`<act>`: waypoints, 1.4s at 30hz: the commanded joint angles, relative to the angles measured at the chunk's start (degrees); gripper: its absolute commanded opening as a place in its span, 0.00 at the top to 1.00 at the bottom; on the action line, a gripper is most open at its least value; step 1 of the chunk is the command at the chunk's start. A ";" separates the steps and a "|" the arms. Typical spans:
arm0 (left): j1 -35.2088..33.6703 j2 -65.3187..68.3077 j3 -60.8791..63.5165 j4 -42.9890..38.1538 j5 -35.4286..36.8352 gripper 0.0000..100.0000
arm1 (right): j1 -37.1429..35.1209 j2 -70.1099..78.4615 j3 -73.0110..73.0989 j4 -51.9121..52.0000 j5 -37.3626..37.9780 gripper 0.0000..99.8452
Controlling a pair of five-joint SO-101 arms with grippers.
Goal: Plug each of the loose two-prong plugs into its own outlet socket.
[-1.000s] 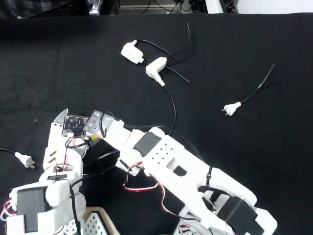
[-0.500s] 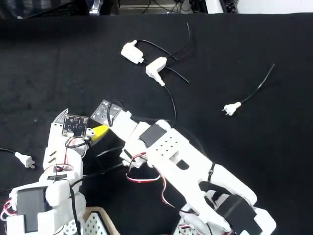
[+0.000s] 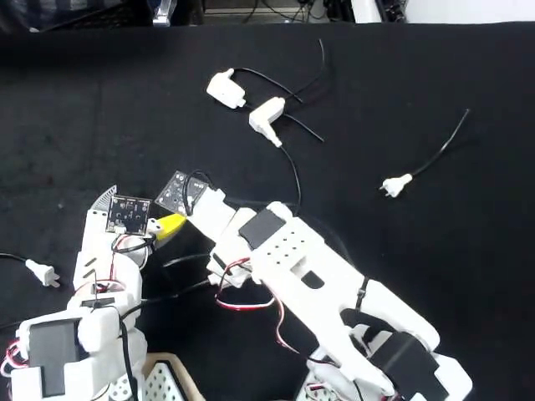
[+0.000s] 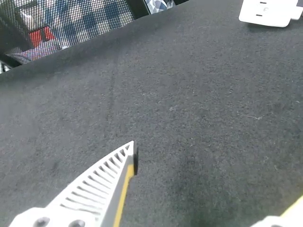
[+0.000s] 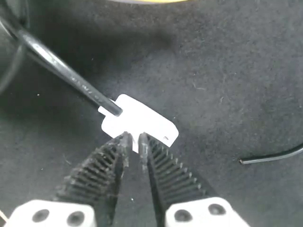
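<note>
High view: two white outlet sockets, a far socket [image 3: 226, 88] and a near socket [image 3: 267, 115], lie close together on the black cloth [image 3: 468, 267]. One loose plug [image 3: 42, 272] lies beside the left arm [image 3: 109, 259]; a second plug [image 3: 395, 185] lies well apart on the right. The right arm [image 3: 309, 280] slants across.

Left wrist view: the left gripper [image 4: 213, 189] is spread wide and holds nothing. Its white ribbed finger [image 4: 102, 184] has a yellow edge. The cloth looks felt-like.

Right wrist view: the right gripper [image 5: 134, 142] has black ridged fingers drawn nearly together. Its tips pinch the edge of a flat white outlet socket [image 5: 142, 120] on a black cord [image 5: 61, 68].
</note>
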State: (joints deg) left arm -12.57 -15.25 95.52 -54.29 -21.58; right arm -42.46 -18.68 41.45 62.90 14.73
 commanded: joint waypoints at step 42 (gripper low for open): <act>-13.23 -51.34 -40.40 101.01 24.53 0.47 | 33.76 -5.58 21.05 -29.45 -3.16 0.83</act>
State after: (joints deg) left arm -27.69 -56.31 67.21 24.66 5.93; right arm -9.05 -24.40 62.55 34.24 11.82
